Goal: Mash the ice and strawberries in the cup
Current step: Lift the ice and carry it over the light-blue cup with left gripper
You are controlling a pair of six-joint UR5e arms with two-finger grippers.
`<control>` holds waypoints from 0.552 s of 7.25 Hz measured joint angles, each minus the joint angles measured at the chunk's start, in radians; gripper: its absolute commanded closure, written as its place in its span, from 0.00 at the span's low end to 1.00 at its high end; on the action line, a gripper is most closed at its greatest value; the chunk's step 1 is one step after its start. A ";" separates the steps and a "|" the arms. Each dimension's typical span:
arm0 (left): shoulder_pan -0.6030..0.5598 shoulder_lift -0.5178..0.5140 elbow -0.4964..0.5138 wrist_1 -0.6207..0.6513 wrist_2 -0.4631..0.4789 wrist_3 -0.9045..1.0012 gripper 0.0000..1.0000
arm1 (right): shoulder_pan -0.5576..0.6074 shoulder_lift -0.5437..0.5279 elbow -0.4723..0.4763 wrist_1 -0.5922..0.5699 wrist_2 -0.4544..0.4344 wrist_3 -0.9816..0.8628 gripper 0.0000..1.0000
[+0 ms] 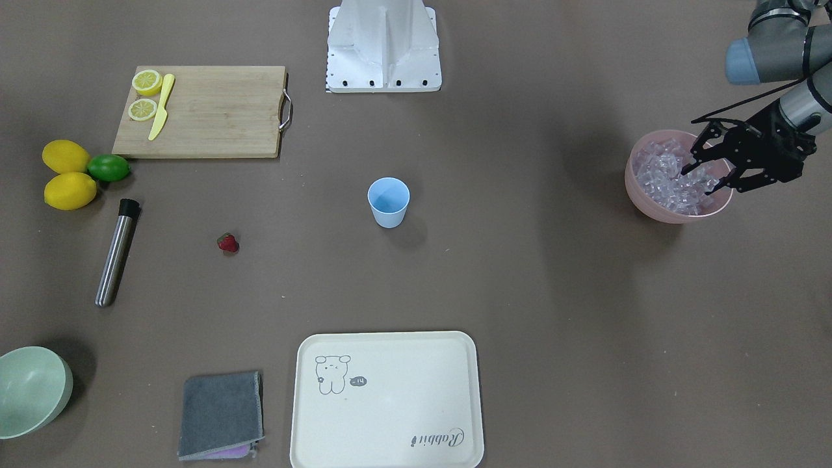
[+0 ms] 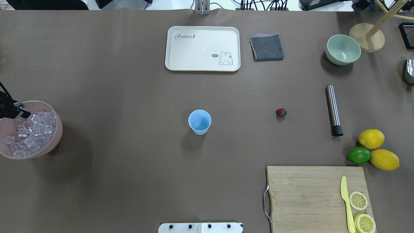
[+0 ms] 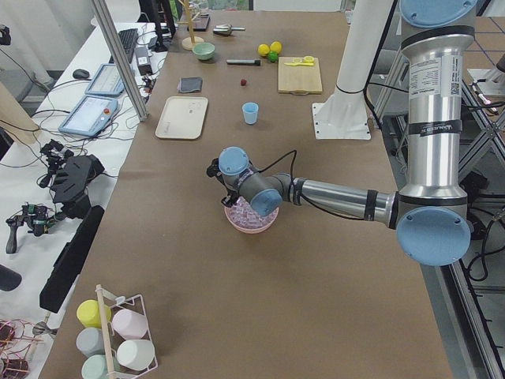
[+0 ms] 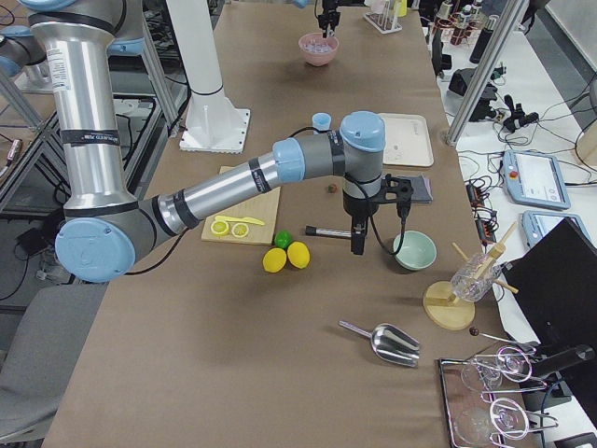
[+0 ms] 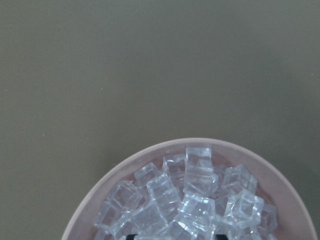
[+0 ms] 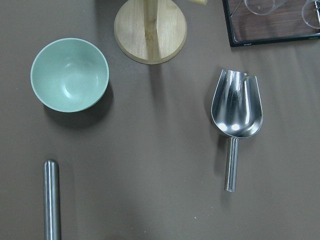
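The pale blue cup [image 1: 389,203] stands upright and empty at the table's middle, and also shows in the overhead view [image 2: 200,122]. The red strawberry [image 1: 227,243] lies alone on the table, well apart from the cup. Clear ice cubes [image 1: 669,179] fill a pink bowl [image 1: 676,218] at the table's end. My left gripper [image 1: 699,180] is closed on some ice, above the bowl. My right gripper [image 4: 357,245] hangs over the table near the green bowl; it is open.
A steel muddler [image 1: 117,253] lies near the strawberry. A cutting board [image 1: 201,110] holds lemon halves and a yellow knife. Two lemons and a lime [image 1: 108,168], a green bowl [image 1: 32,390], a grey cloth [image 1: 221,416], a cream tray [image 1: 387,400] and a metal scoop [image 6: 235,115] lie around.
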 measured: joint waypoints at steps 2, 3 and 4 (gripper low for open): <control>-0.011 -0.089 0.004 0.002 -0.064 -0.062 1.00 | -0.001 -0.001 -0.008 0.000 0.003 0.001 0.00; -0.009 -0.151 0.015 0.002 -0.079 -0.111 1.00 | -0.002 -0.001 -0.012 0.000 0.010 0.001 0.00; 0.005 -0.218 0.032 0.002 -0.085 -0.166 1.00 | -0.002 0.000 -0.016 0.000 0.018 0.001 0.00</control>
